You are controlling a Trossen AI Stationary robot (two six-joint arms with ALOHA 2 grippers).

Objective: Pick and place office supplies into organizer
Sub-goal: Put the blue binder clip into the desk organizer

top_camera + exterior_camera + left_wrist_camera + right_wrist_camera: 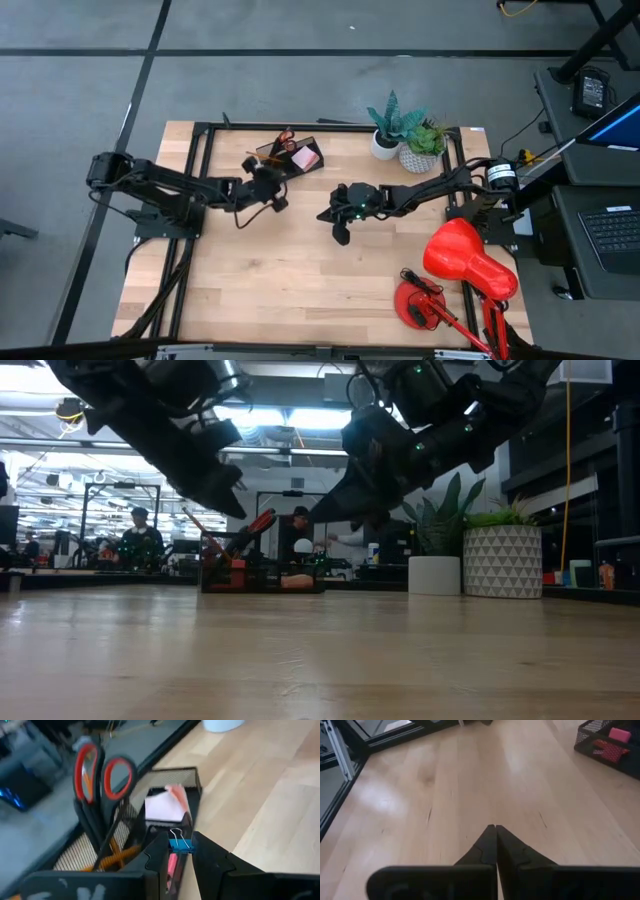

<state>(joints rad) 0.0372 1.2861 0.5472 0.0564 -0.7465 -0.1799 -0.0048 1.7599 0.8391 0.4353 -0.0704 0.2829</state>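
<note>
The organizer, a black mesh tray, stands at the table's far middle. Red-handled scissors stand in it handles up, beside an orange pencil and a pink sticky-note pad. My left gripper hovers at the organizer's near edge, shut on a small blue binder clip. My right gripper is shut on nothing above bare wood at mid-table, to the right of the organizer. My left gripper pinches the binder clip's blue body between its two fingertips. The clip's wire handles stick out past the fingers toward the organizer. The fingers slant down from the table's near left. The clip is lifted clear, over the organizer's near compartment.
Two potted plants stand at the far right. A red desk lamp fills the near right corner. Black frame rails run along the table's sides. Open wood lies toward the near edge. People show in the room beyond.
</note>
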